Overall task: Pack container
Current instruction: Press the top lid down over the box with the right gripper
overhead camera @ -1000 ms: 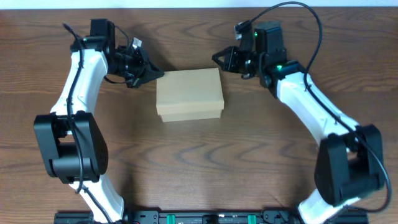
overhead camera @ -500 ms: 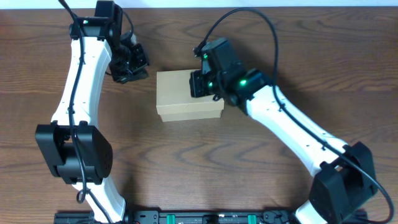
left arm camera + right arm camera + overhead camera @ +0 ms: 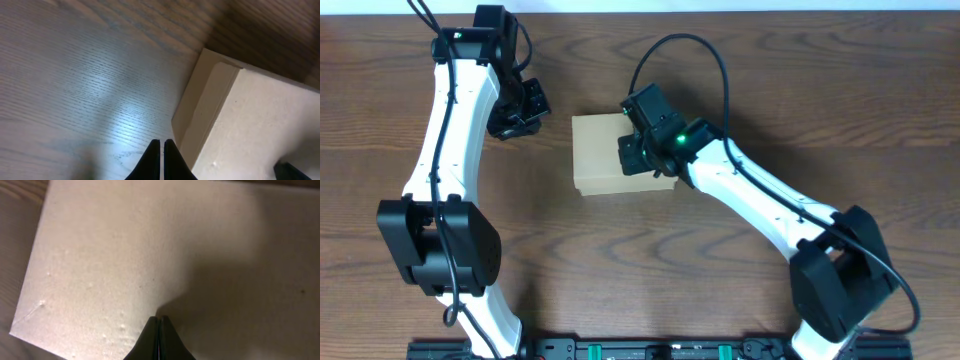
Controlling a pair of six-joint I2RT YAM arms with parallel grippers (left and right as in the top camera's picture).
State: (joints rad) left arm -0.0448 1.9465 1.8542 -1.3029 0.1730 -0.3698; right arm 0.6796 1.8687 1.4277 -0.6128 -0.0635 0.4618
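On the table [image 3: 620, 260] the box [image 3: 598, 150] sits mid-table with its lid [image 3: 125, 255] down, so packing looks nearly done, perhaps with a final press left, the right gripper [image 3: 158, 322] over the lid with fingers pressed together, the left gripper [image 3: 161, 145] just beside the box, likewise closed.

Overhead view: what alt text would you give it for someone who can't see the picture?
A closed tan cardboard box sits on a dark wooden table, with the shut right gripper over its lid. The left gripper hangs beside the box's far left corner, apart from it.
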